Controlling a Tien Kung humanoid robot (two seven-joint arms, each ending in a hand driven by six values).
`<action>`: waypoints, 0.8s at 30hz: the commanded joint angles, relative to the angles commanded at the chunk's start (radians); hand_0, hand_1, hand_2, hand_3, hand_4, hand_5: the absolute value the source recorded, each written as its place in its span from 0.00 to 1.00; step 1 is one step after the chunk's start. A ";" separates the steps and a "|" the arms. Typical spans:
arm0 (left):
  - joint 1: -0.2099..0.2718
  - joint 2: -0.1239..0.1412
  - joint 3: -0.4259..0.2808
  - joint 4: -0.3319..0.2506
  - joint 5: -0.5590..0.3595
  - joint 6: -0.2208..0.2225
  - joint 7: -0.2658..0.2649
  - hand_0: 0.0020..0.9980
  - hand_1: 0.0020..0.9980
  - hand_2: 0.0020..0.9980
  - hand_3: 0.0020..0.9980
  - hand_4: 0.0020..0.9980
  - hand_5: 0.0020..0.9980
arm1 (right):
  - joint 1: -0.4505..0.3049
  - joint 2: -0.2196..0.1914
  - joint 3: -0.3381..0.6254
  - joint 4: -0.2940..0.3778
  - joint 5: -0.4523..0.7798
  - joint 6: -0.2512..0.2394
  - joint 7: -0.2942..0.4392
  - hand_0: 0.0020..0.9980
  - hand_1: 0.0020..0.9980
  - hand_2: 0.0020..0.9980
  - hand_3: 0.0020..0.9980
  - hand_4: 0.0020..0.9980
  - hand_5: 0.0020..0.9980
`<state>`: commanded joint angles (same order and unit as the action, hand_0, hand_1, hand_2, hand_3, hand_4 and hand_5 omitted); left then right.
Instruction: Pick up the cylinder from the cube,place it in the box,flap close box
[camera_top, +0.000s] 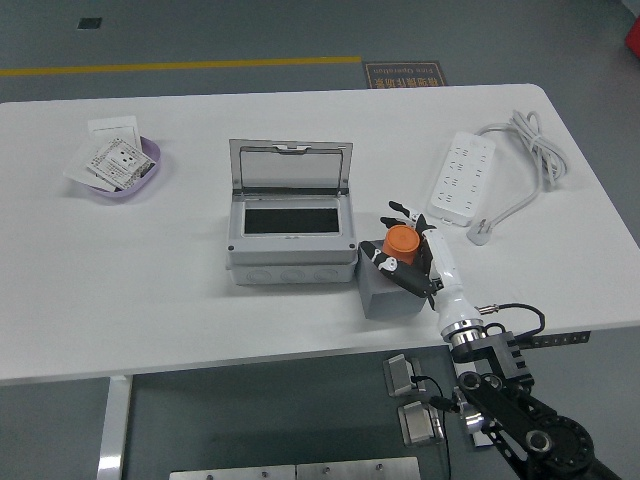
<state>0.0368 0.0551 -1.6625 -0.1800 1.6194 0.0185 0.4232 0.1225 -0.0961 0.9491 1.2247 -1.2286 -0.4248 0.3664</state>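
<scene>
None of the three steps looks finished: the orange cylinder (402, 240) sits on the grey cube (389, 290), the right robot hand (408, 250) curled around it. Just beside, the box (291, 235) stands with its flap up, empty, on the counter (150, 270).

No legible text, even on the floor sign (404, 73)

Single head view, set high on the robot's side, looking forward and down. Takes in most of the rectangular white table (150, 290) from fairly far off: near edge low in the frame, far edge near the top, grey floor with a yellow line (180, 66) beyond. No second view to overlap.
</scene>
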 joint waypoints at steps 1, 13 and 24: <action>0.000 0.000 0.001 0.000 0.000 0.000 -0.001 0.61 0.67 0.58 0.60 0.66 0.39 | 0.000 0.000 -0.001 0.000 0.000 0.000 0.000 0.82 0.80 0.74 0.86 0.77 0.11; -0.001 0.001 0.011 0.000 -0.014 0.003 -0.007 0.61 0.67 0.58 0.60 0.66 0.39 | 0.002 0.002 -0.013 0.000 0.028 0.021 -0.006 0.76 0.72 0.61 0.63 0.32 0.00; -0.001 0.002 0.016 0.000 -0.023 0.006 -0.012 0.61 0.67 0.58 0.60 0.66 0.39 | 0.005 0.000 -0.017 0.008 0.023 0.030 -0.035 0.76 0.64 0.57 0.50 0.01 0.00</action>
<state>0.0362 0.0571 -1.6463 -0.1800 1.5966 0.0249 0.4116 0.1273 -0.0960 0.9318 1.2323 -1.2054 -0.3949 0.3313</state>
